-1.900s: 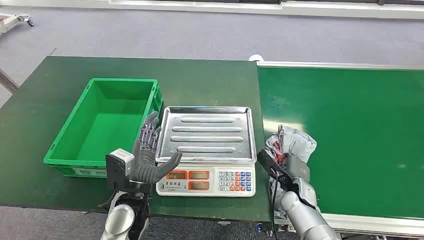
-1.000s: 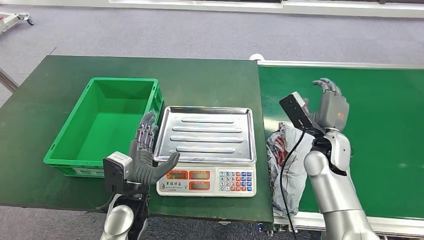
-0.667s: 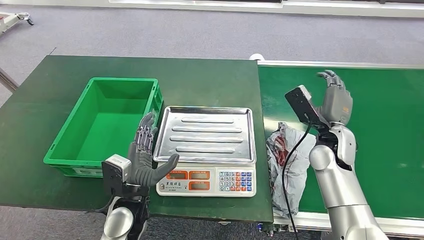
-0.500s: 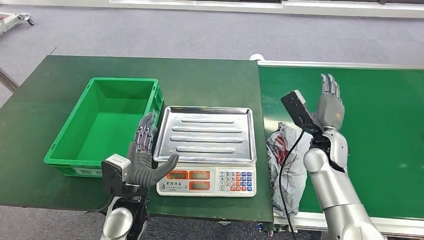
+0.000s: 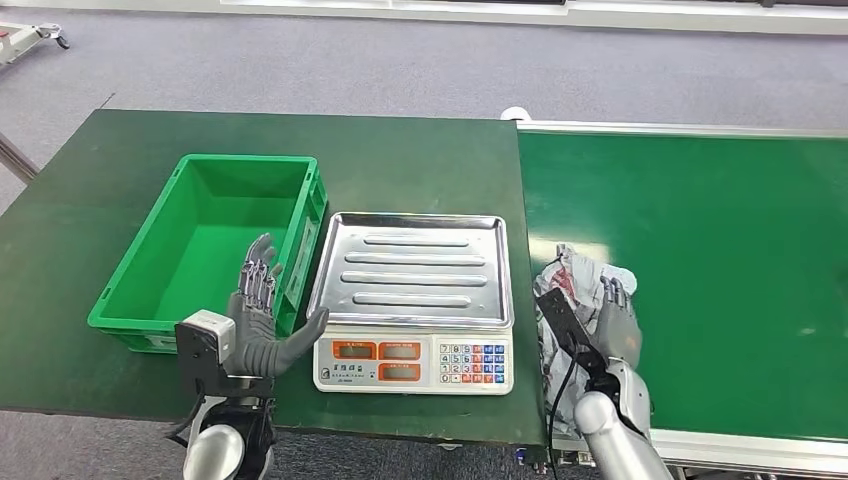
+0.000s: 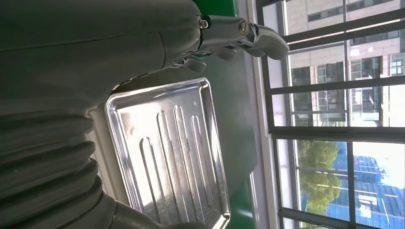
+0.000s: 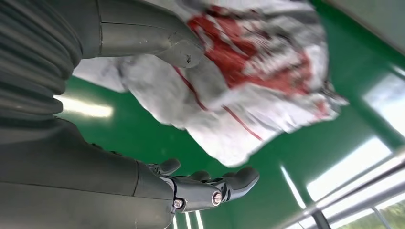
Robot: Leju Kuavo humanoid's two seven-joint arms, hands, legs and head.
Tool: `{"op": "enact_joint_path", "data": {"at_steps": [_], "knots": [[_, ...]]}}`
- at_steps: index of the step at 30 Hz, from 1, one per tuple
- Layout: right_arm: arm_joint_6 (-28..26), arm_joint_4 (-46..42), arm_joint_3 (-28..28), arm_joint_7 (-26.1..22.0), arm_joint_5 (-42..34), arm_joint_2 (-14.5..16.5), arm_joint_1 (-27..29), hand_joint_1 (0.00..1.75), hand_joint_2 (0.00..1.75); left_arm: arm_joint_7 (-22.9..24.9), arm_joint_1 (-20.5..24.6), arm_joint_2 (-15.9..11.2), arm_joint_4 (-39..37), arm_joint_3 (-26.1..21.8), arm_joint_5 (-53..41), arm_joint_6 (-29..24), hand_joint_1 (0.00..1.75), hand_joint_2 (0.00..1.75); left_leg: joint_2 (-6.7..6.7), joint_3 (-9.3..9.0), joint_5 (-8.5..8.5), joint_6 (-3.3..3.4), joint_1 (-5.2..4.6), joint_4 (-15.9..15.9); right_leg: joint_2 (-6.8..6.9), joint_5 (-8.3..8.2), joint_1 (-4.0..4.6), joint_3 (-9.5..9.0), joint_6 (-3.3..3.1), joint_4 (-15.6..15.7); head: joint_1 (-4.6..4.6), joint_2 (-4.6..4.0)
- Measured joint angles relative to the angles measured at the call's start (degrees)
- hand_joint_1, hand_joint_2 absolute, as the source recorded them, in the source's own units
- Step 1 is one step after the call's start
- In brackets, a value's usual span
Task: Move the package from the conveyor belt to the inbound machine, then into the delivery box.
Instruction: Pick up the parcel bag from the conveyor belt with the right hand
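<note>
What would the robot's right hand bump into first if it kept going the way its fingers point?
Most likely the crumpled white and red plastic package on the green conveyor belt. The right hand is open beside it, thumb above it, fingers low by the belt. Depth is unclear, so the fingers might slide past.

Between the grey fingers [image 7: 210, 183] and thumb: a white package [image 7: 248, 90] with red print. The belt [image 7: 143, 138] is green.
</note>
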State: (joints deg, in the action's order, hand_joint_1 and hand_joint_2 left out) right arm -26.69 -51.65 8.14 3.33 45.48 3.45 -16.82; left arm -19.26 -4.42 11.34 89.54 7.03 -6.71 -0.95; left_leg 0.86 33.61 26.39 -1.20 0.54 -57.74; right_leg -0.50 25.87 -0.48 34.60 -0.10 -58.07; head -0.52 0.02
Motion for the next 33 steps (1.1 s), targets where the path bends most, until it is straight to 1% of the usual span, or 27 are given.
{"op": "enact_joint_path", "data": {"at_steps": [3, 8, 11, 21, 25, 29, 33], "knots": [[-0.1, 1.8, -1.6, -0.4, -1.8, 0.7, 0.6, 0.0, 1.75, 0.1, -0.2, 0.0, 0.0, -0.8, -0.2, 0.3, 0.0, 1.75, -0.01, -0.01, 0.0, 0.01, 0.0, 0.0, -0.01, 0.0, -0.01, -0.01, 0.0, 0.0, 0.0, 0.0], [-1.5, 6.5, -5.4, -3.7, -5.4, 1.7, 1.8, 0.0, 1.75, 0.5, -0.2, -0.1, -0.4, -1.5, -0.7, 1.0, 0.0, 1.75, 0.0, -0.01, 0.0, 0.02, -0.01, 0.0, 0.0, 0.0, -0.03, -0.02, 0.0, 0.0, 0.0, 0.0], [-1.7, 8.3, -6.9, -4.6, -6.0, 2.0, 2.1, 0.0, 1.75, 0.6, -0.2, -0.2, -0.7, -1.6, -0.9, 1.0, 0.0, 1.75, 0.0, -0.02, 0.0, 0.01, -0.01, 0.0, -0.01, 0.0, -0.02, -0.02, 0.0, 0.0, 0.0, 0.0], [-1.7, 10.2, -8.6, -4.6, -6.0, 2.6, 1.9, 0.0, 1.75, 0.6, -0.2, -0.4, -1.0, -1.6, -1.0, 1.0, 0.0, 1.75, 0.0, -0.03, 0.0, 0.01, -0.01, 0.0, -0.02, 0.0, -0.01, -0.03, 0.0, 0.0, 0.0, 0.0], [-0.7, 10.9, -9.0, -4.4, -6.4, 2.6, 1.9, 0.0, 1.75, 0.6, -0.2, -0.5, -1.2, -1.6, -1.0, 1.0, 0.0, 1.75, 0.0, -0.06, 0.0, 0.02, -0.01, 0.0, -0.02, 0.0, -0.01, -0.06, 0.01, 0.0, 0.0, 0.0], [-0.6, 13.7, -9.9, -4.3, -6.5, 2.8, 1.4, 0.0, 1.75, 0.3, -0.2, -0.7, -1.6, -1.6, -1.0, 1.1, 0.0, 1.75, 0.0, -0.23, 0.06, 0.08, -0.01, 0.0, -0.01, 0.05, 0.0, -0.24, 0.03, 0.0, 0.0, 0.0], [-0.4, 17.7, -11.2, -4.1, -6.5, 2.9, -0.2, 0.0, 1.75, 0.0, 0.0, -0.7, -2.0, -1.6, -1.0, 1.3, 0.0, 1.75, -0.06, -0.69, 0.22, 0.18, 0.0, 0.0, -0.03, 0.28, 0.01, -0.65, 0.1, 0.1, -0.01, 0.0]]}}
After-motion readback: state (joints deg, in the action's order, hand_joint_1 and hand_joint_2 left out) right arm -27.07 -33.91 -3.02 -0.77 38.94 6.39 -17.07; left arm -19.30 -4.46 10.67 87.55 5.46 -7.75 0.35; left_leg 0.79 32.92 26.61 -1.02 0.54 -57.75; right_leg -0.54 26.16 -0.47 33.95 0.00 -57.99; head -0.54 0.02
